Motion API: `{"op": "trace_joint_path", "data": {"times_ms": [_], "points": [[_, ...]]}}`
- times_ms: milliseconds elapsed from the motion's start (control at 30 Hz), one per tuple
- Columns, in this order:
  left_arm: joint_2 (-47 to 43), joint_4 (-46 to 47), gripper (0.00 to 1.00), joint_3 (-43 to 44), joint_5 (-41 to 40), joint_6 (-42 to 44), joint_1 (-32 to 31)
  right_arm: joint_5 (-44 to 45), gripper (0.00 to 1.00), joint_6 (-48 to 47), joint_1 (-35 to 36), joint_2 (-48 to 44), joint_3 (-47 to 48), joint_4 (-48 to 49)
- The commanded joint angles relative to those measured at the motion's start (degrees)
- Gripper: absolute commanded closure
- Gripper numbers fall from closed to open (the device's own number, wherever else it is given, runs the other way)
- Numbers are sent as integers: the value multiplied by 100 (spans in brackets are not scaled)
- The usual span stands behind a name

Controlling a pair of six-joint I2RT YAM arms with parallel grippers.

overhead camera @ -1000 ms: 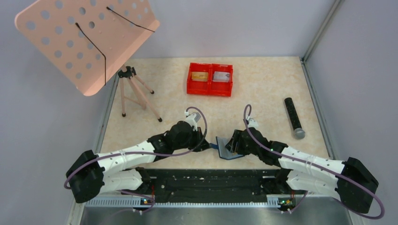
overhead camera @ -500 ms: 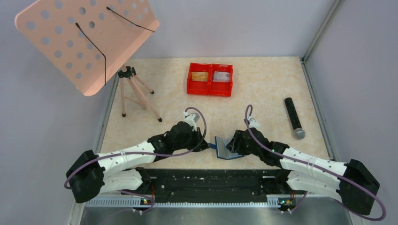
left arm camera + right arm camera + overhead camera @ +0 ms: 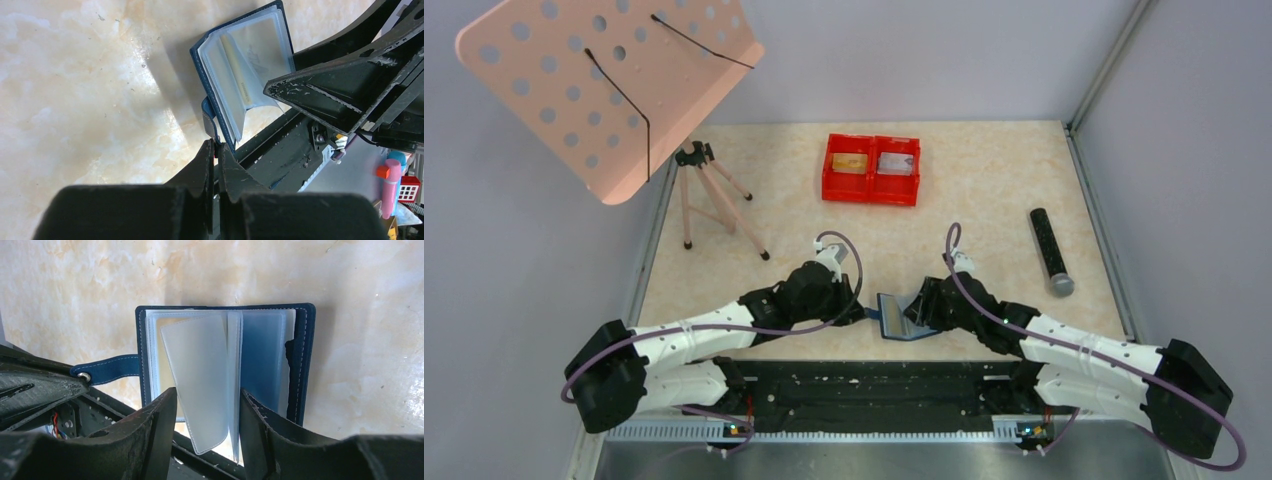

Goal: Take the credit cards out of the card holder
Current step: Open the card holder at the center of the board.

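The navy card holder (image 3: 892, 320) lies open near the table's front edge, between my two grippers. My left gripper (image 3: 865, 314) is shut on its closure tab (image 3: 208, 114), pinched at the fingertips (image 3: 216, 145). My right gripper (image 3: 915, 313) is open over the holder, its fingers either side of the clear plastic sleeves (image 3: 200, 370) that stand up between them. A gold-tan credit card (image 3: 236, 65) shows edge-on inside a sleeve. A gold card (image 3: 851, 163) and a silver card (image 3: 895, 164) lie in the red tray (image 3: 872, 186).
A black cylinder with a grey end (image 3: 1050, 250) lies at the right. A small tripod (image 3: 714, 195) and a pink perforated board (image 3: 609, 85) stand at the back left. The black base rail (image 3: 874, 385) runs just in front of the holder's near edge.
The card holder has slid a little to the left, drawn by my left gripper on the tab. My right gripper has barely moved.
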Motion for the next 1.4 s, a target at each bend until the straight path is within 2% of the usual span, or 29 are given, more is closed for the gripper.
{"op": "trace_joint_path", "data": {"times_ms": [0, 133, 333, 533, 767, 900, 1167, 1367], "points": [[48, 64, 96, -62, -96, -35, 14, -127, 51, -25, 85, 42, 77, 280], [64, 93, 97, -87, -89, -36, 14, -337, 51, 55, 88, -97, 53, 426], [46, 93, 97, -106, -95, -32, 14, -146, 65, 128, 92, -581, -90, 401], [37, 85, 97, -89, -76, -34, 14, -15, 77, 135, 88, -627, -144, 330], [13, 39, 97, -58, -76, -28, 14, 54, 75, 97, 92, -392, -97, 256], [20, -32, 88, -5, -78, -38, 14, -48, 73, 79, 86, -347, -82, 333], [-3, -645, 68, 516, -409, -123, 14, 234, 66, -98, 87, -623, 62, -187], [72, -641, 62, 887, -232, -202, 14, -45, 67, -33, 89, -386, -235, 335]]}}
